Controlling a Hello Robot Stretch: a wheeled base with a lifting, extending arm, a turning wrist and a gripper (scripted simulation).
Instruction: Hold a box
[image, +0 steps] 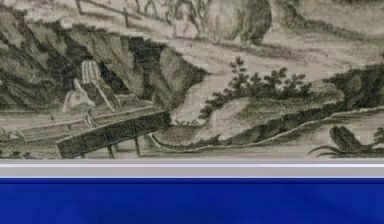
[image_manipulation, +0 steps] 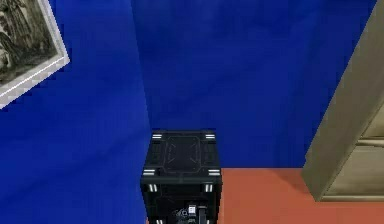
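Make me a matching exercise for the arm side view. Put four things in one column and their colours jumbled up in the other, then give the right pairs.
Things:
1. wall
2. cabinet
3. floor
4. boxy case with pale corners

Colours:
A. black
B. reddish orange
C. blue
D. beige

Pairs: 1-C, 2-D, 3-B, 4-A
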